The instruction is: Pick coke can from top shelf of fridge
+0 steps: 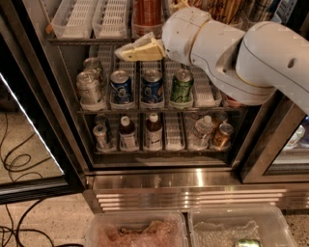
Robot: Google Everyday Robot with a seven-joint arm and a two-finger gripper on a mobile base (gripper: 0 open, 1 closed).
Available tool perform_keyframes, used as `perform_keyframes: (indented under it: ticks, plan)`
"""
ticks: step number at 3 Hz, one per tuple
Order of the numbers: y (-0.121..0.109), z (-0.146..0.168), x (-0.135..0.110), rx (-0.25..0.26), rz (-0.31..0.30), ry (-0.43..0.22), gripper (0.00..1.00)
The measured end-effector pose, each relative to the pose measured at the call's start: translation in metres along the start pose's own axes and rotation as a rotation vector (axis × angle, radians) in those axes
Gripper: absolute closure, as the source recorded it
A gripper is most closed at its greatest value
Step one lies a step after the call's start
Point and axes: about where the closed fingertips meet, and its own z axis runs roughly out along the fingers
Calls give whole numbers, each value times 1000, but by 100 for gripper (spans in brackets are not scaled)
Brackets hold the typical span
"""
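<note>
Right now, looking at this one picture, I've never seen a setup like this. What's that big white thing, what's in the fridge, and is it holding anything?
The big white shape is a robot's arm. Its tool, the yellowish part at the arm's end, hangs in front of the open fridge, level with the front rail of the top shelf. There is only one picture, looking down at the fridge from in front. A red coke can stands on the top shelf, just above the tool. The shelf beneath holds silver cans, two blue cans and a green can. The next shelf down holds bottles. Clear plastic bins sit in front. The tool holds nothing that I can see.
</note>
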Motion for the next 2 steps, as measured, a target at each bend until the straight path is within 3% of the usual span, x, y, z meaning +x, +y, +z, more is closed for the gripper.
perform_keyframes:
  ticks: [1, 2]
  plan:
    - [-11, 5, 4, -19, -18, 44, 0]
    - [-11, 5, 4, -19, -18, 44, 0]
